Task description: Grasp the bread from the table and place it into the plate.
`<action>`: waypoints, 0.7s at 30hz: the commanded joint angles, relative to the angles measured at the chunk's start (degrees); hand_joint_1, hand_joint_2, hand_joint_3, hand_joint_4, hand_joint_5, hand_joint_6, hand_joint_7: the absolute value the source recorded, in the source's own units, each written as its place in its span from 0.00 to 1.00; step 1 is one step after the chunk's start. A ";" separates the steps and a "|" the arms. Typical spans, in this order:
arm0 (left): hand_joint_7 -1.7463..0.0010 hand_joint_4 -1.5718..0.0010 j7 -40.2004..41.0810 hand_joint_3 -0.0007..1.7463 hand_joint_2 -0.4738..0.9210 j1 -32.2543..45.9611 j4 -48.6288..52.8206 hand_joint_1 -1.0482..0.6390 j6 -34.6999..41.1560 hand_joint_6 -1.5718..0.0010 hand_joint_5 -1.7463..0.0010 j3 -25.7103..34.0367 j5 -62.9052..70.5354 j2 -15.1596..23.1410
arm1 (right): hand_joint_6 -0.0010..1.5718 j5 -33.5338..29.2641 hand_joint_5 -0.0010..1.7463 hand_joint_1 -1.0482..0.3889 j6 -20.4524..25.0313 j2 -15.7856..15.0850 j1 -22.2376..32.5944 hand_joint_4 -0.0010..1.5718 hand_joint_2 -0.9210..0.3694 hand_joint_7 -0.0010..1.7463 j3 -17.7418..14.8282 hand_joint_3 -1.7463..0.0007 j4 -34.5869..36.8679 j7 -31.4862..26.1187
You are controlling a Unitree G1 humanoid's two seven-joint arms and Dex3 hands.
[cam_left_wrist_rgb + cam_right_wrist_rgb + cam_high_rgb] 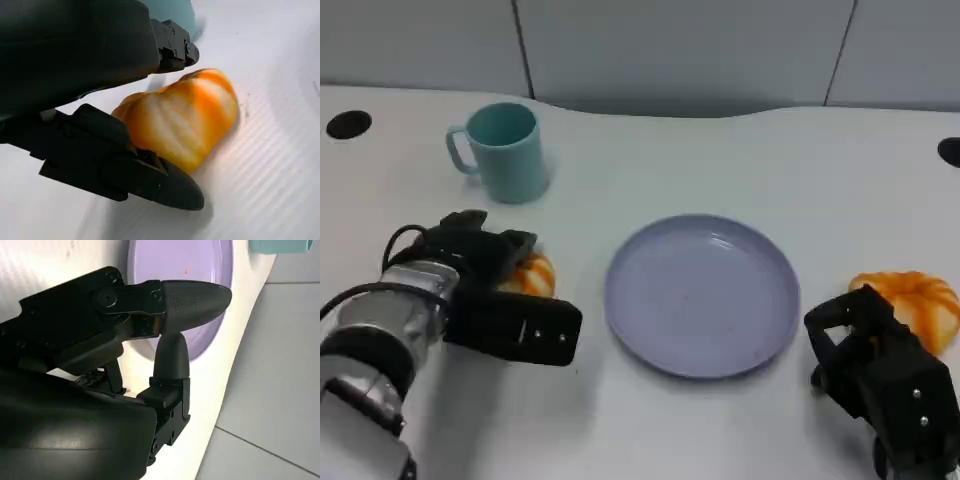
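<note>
A piece of orange-and-white bread (533,276) is seen lying on the white table (740,170), left of the plate (702,294) and apart from its rim, and nearer than the teal mug (503,152). It is largely covered in the head view by the left hand (495,290). In the left wrist view the bread (182,117) is shown resting on the table surface (270,165), with black fingers (172,45) set along one side of it and another finger (150,175) standing off the opposite side with a gap, so that the bread is bracketed by the left hand (95,100); it is not squeezed. The lavender plate is placed at the middle of the table and holds nothing. A second orange-and-white bread (912,305) is seen to the right of the plate, near the right edge of the table. The right hand (880,375) is positioned just near of this second bread, beside it, and nothing is held in it. In the right wrist view the fingers (192,300) of the right hand (125,340) are seen curled inward beside the plate (200,260), closed on nothing. Two dark round holes (348,124) are set in the table at its far left and far right.
</note>
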 commanded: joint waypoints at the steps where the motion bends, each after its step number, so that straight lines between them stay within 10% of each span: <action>1: 0.99 0.99 1.13 0.00 0.95 -1.07 2.37 0.12 0.65 0.95 0.99 -0.06 -1.74 -0.15 | 0.24 1.36 1.00 0.56 0.24 -0.45 1.30 0.40 0.00 0.94 -0.68 0.74 -2.03 0.63; 9: 0.96 0.86 0.79 0.00 0.90 -0.43 3.67 0.19 1.94 0.84 0.94 0.24 -4.07 -0.45 | 0.24 1.46 1.00 0.56 0.12 -0.86 1.85 0.39 0.00 0.93 -0.77 0.74 -2.64 0.75; 14: 0.68 0.68 4.37 0.00 0.88 1.57 3.73 0.41 -0.70 0.53 0.51 1.21 -6.24 1.14 | 0.26 1.40 1.00 0.56 -0.49 -0.94 2.70 0.43 0.00 0.94 -0.67 0.74 -3.76 0.91; 17: 0.13 0.69 8.52 0.01 0.95 3.25 3.83 0.49 -2.95 0.70 0.09 1.90 -7.40 2.11 | 0.26 1.09 1.00 0.56 -0.90 -0.99 3.29 0.44 0.00 0.95 -0.55 0.74 -4.42 0.76; 21: 0.01 0.62 13.44 0.02 0.97 4.80 4.06 0.53 -3.28 0.74 0.00 2.21 -7.76 2.38 | 0.26 0.57 1.00 0.57 -1.27 -1.08 3.78 0.44 0.00 0.95 -0.43 0.74 -4.88 0.56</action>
